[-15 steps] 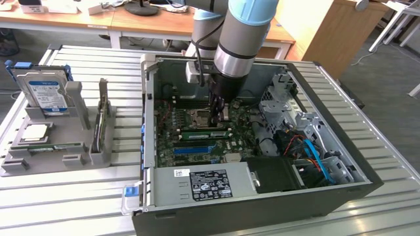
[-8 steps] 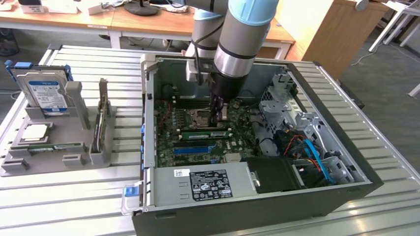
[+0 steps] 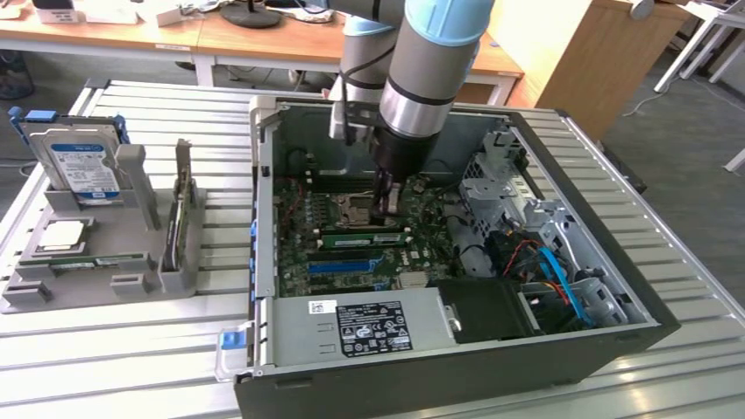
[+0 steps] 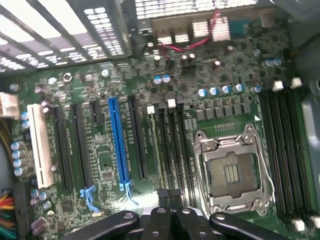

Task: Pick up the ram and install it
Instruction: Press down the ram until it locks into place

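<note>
Slatted metal table point(image 3: 140, 349), wooden desks point(image 3: 174, 35) behind claw point(image 3: 390, 199); open computer case point(image 3: 605, 297) around claw, pressed together over green board point(image 4: 175, 100); label writing unreadable.

The work surface is a table point(image 3: 152, 367) of pale metal slats running lengthwise, lit evenly and brightly with soft glare on the ridges. Behind it, across the top of the exterior view, stands a wooden desk point(image 3: 140, 39) with white legs, carrying a dark round monitor base point(image 3: 250, 16) and some white items. Toward the exterior view's right is a light wooden cabinet point(image 3: 582, 52), and beyond it the white legs point(image 3: 699, 44) of further furniture. The floor point(image 3: 686, 131) is grey carpet.
</note>
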Tool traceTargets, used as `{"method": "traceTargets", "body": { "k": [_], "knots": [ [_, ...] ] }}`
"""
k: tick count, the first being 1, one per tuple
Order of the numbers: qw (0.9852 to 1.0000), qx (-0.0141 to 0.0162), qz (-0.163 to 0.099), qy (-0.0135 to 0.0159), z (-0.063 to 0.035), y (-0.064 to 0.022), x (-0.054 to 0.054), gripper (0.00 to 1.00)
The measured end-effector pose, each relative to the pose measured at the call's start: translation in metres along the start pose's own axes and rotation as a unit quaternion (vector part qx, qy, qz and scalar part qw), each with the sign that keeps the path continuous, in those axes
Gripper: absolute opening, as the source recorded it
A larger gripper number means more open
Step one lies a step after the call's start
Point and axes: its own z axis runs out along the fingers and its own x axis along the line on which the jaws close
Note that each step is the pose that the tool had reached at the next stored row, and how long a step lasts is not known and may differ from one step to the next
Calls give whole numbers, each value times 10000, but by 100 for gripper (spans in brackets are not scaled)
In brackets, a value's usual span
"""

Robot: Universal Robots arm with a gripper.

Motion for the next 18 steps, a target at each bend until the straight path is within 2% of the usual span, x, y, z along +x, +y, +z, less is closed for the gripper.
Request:
{"method": "traceTargets", "body": {
  "k": [5, 9, 14, 18],
  "knots": [
    [9992, 7, 404, -15, 0, 0, 0, 11],
    [9973, 13, 736, -28, 0, 0, 0, 11],
    [9933, 20, 1157, -45, 0, 0, 0, 11],
    [9888, 26, 1493, -58, 0, 0, 0, 11]
  ]
}}
